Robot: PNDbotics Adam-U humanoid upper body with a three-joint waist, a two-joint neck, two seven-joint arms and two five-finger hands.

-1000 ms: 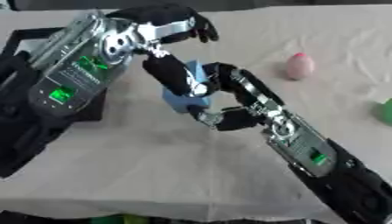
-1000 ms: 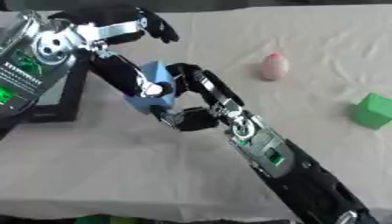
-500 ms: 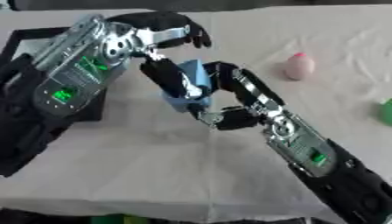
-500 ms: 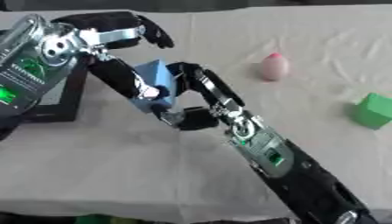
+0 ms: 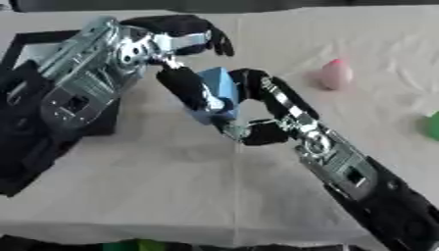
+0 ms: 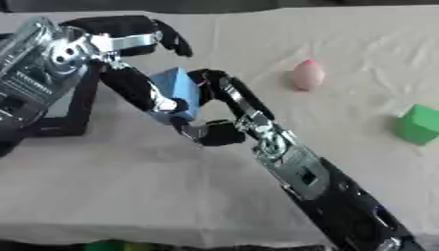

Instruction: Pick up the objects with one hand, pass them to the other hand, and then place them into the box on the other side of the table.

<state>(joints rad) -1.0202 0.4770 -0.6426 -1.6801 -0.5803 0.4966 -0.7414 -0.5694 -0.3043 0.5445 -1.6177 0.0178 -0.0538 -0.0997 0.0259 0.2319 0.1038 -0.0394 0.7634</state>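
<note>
While the right hand (image 5: 257, 110) pinches the blue block (image 5: 218, 93), the left hand (image 5: 176, 54) lays a finger against it from 10 o'clock.

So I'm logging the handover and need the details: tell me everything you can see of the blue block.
The blue block is a plain light-blue solid with flat faces and sharp edges, matte, tilted with one corner up. It is held above the cloth-covered table, between both hands: the right hand curls round its right side and underside, and a dark finger of the left hand lies against its left face.

Soft even light, blurry throughout
</note>
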